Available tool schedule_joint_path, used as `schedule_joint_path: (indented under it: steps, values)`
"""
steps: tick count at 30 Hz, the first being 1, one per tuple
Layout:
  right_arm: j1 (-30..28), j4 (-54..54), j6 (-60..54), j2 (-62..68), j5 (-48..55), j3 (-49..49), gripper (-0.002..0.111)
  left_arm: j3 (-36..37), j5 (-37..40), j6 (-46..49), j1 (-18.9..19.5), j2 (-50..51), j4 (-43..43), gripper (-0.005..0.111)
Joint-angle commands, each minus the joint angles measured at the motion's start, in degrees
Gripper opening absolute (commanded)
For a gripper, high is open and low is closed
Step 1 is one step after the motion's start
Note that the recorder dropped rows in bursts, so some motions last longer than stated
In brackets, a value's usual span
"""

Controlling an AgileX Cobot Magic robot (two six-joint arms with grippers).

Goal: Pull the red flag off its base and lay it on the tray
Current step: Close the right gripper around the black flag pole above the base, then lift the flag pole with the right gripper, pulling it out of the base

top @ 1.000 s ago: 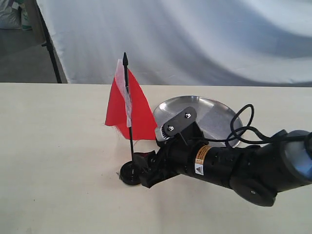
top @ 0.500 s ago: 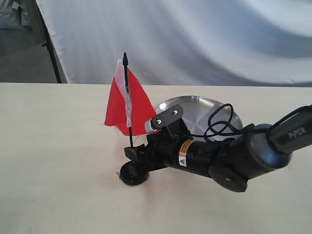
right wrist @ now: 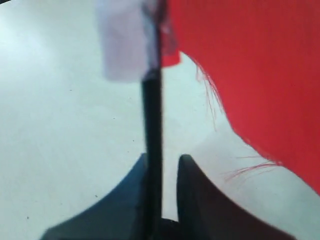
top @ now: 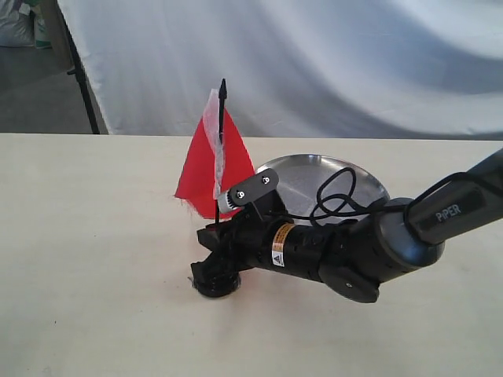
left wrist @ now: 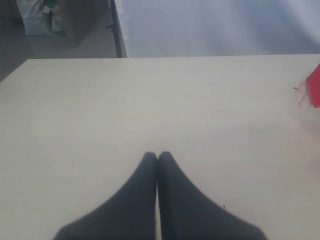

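The red flag (top: 214, 169) stands on the table with its black stick (right wrist: 152, 115) rising between the fingers of my right gripper (top: 211, 236). The stick rests against one fingertip (right wrist: 142, 167). A narrow gap shows to the other, so the jaws are nearly closed but open. The black base (top: 214, 280) sits on the table just below the gripper. The silver tray (top: 357, 182) lies behind the right arm, partly hidden by it. My left gripper (left wrist: 157, 156) is shut and empty, raised over bare table, with only an edge of red cloth (left wrist: 315, 90) in its view.
A white backdrop sheet (top: 330, 63) hangs beyond the table's far edge, and a dark stand leg (top: 78, 75) is at the back left. The right arm's cable (top: 334, 196) loops over the tray.
The right gripper has lowered and moved in around the stick. The flag has swung from leaning left to leaning slightly right. The base has barely shifted.
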Motion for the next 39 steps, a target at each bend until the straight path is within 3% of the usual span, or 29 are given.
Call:
schedule_joint_path:
  steps: [1, 8, 18, 34, 39]
  values:
    - [-0.7, 2.2, 0.1, 0.3, 1.3, -0.3, 0.000, 0.2, -0.5, -0.4, 0.1, -0.2, 0.2, 0.000]
    - [-0.7, 4.7, 0.5, 0.3, 0.7, -0.3, 0.000, 0.2, -0.5, -0.4, 0.1, -0.2, 0.2, 0.000]
    - [-0.7, 4.8, 4.0, 0.3, -12.0, -0.3, 0.000, 0.2, -0.5, -0.4, 0.1, -0.2, 0.2, 0.000]
    - [-0.7, 9.8, 6.7, 0.3, -18.5, -0.3, 0.000, 0.2, -0.5, -0.4, 0.1, -0.2, 0.2, 0.000]
    - [-3.5, 14.1, 18.3, 0.3, -17.8, -0.3, 0.000, 0.2, -0.5, -0.4, 0.1, -0.2, 0.2, 0.000]
